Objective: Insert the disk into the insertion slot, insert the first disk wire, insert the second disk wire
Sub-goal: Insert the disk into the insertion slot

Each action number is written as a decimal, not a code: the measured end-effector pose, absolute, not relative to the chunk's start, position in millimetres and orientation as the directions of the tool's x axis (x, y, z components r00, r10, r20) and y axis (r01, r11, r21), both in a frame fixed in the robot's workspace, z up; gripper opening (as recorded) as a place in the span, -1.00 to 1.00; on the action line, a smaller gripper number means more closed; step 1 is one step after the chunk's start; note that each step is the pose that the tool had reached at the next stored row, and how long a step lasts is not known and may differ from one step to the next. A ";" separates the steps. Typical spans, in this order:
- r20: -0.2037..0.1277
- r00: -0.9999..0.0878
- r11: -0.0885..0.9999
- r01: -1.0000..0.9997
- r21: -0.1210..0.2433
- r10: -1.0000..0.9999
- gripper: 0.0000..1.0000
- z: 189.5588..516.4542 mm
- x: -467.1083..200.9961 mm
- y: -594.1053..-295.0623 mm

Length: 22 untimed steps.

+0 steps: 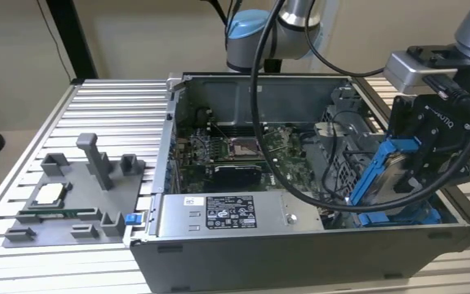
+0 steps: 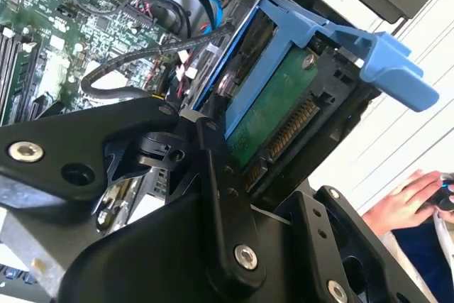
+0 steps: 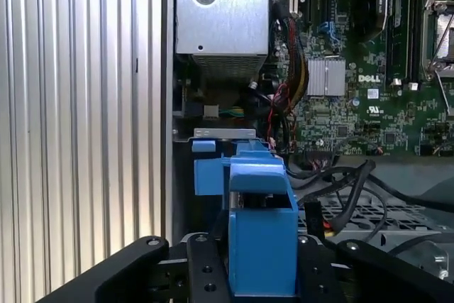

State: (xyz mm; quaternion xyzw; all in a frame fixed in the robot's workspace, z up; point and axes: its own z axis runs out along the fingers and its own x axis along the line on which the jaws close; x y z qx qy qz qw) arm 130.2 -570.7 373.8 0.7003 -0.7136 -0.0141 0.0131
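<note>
Exterior view: the claw (image 1: 408, 174) is clenched on the disk (image 1: 379, 174), which hangs tilted inside the open computer case (image 1: 300, 257) — just above the insertion slot (image 1: 406, 215), not yet seated in it. In the second wrist view the black fingers (image 2: 216, 175) pinch the drive by its edges, connector end bare. The hold looks narrow, so I judge that a knock on a rail could twist the disk in the pinch. A tilt that does not match the blue rails could jam a corner.

Black cables (image 1: 296, 184) loop close beside the claw and under the drive, and loose wires (image 3: 333, 182) lie just ahead of it in the first wrist view — any of them might snag or get trapped beneath the frame. The perforated cage (image 3: 397, 214) flanks the claw on one side; the power-supply box (image 3: 223, 26) lies further ahead. A person's hand (image 2: 408, 200) rests beyond the case wall, apart from the claw.
</note>
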 end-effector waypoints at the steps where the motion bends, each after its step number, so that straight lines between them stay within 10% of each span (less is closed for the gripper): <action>1: -0.001 -0.019 0.019 -0.999 0.039 -1.000 1.00 374.2 130.2 -570.7; 22: -0.001 -0.019 0.019 -0.999 0.046 -1.000 1.00 447.7 130.1 -570.1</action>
